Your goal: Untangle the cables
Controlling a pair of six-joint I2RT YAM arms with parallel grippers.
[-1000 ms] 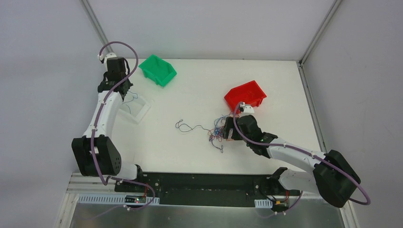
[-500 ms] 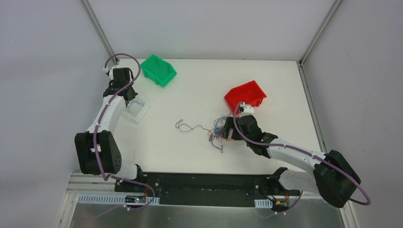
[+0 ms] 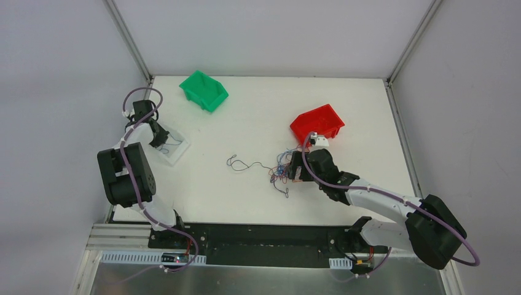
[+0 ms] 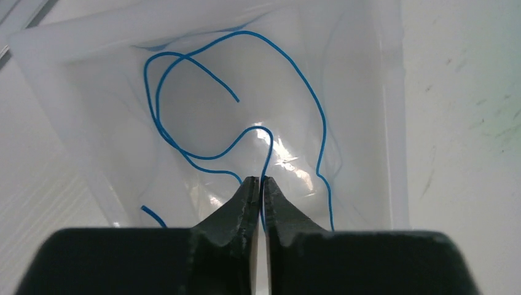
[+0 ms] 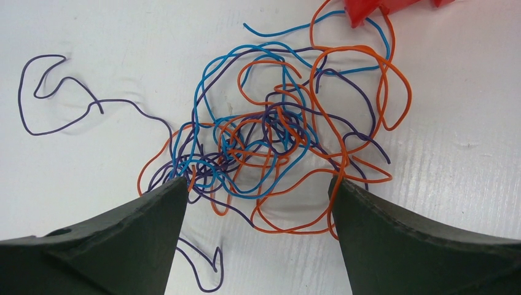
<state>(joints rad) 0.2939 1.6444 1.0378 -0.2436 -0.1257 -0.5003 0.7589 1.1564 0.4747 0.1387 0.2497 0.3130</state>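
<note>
- Two arms, two grippers.
- Left gripper (image 4: pixel 258 184), upper left of top view: jaws clenched, pinching blue cable (image 4: pixel 311 92) above one clear tray (image 4: pixel 387 92). Cable's loops lie inside tray.
- Right gripper (image 5: pixel 257 184), centre-right of top view: jaws spread wide either side of tangle of cables (image 5: pixel 270 132) on table (image 3: pixel 258 110), gripping nothing.
- Tangle shows three colours: blue, orange, purple. Strand count cannot be told.
- One purple strand (image 5: pixel 22 92) trails left of tangle.
- One green bin (image 3: pixel 204 90) upper left.
- One red bin (image 3: pixel 317 123) just above tangle.
</note>
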